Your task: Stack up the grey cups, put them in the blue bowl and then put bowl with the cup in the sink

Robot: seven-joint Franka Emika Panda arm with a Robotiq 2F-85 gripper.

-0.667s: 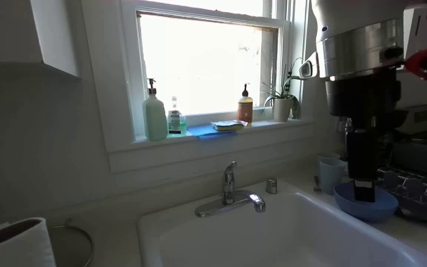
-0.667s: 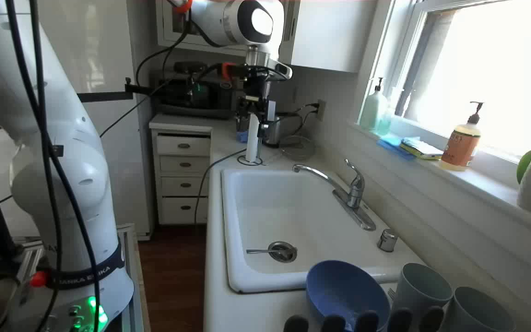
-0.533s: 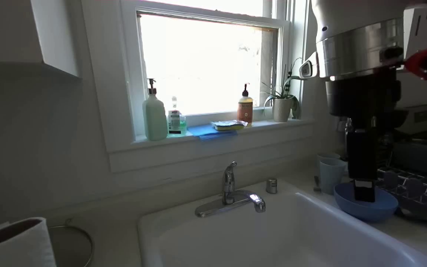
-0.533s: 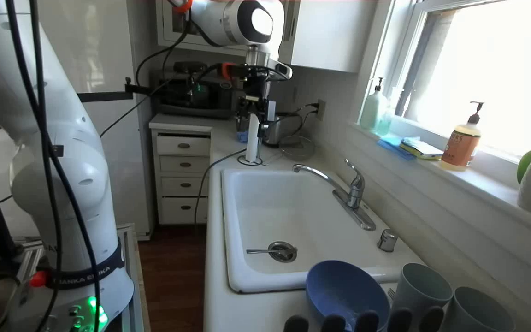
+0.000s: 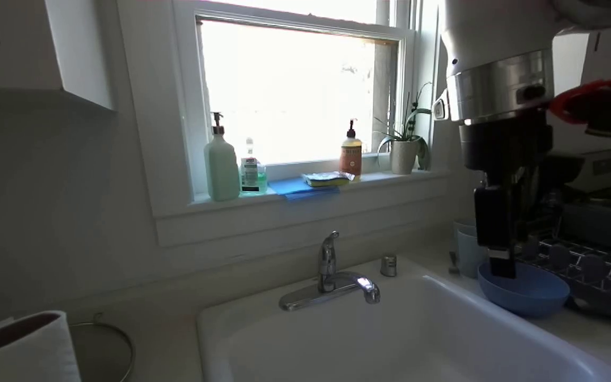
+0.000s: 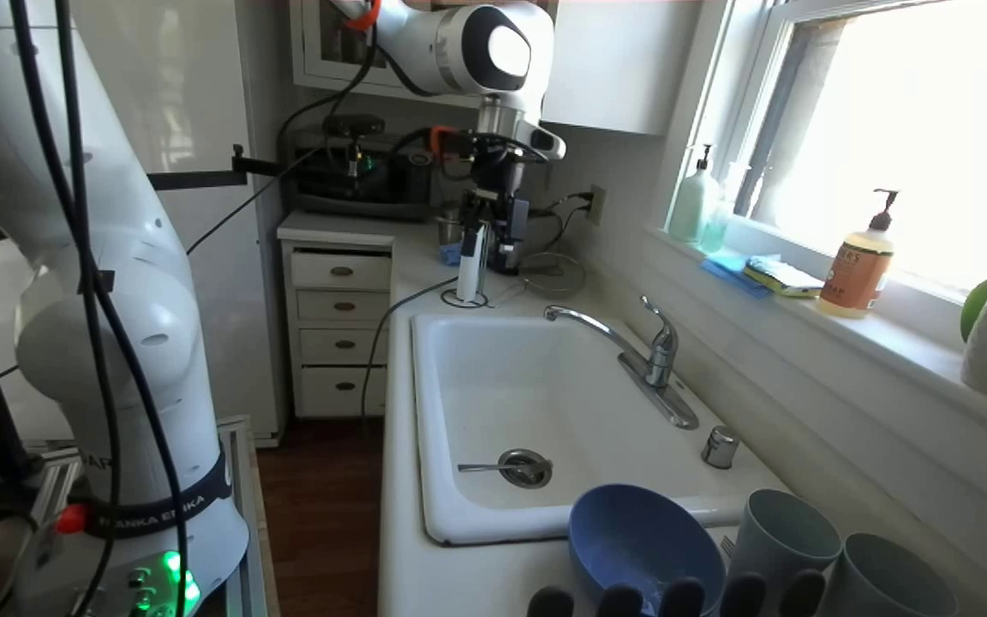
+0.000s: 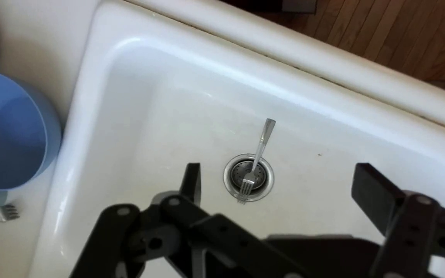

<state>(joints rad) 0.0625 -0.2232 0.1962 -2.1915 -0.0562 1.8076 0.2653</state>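
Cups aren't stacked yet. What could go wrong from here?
The grey cup beside the blue bowl stands very close to it, so the open hand might knock the bowl while reaching in. The bowl also sits right by the sink; a bump could tip it in. Later, the fork lying across the drain may leave the bowl unsteady.

A green pump bottle (image 5: 223,168) and potted plant (image 5: 403,157) stand on the windowsill (image 6: 922,336); an orange-labelled bottle (image 5: 351,158) stands between. Wooden flooring (image 7: 411,38) shows.
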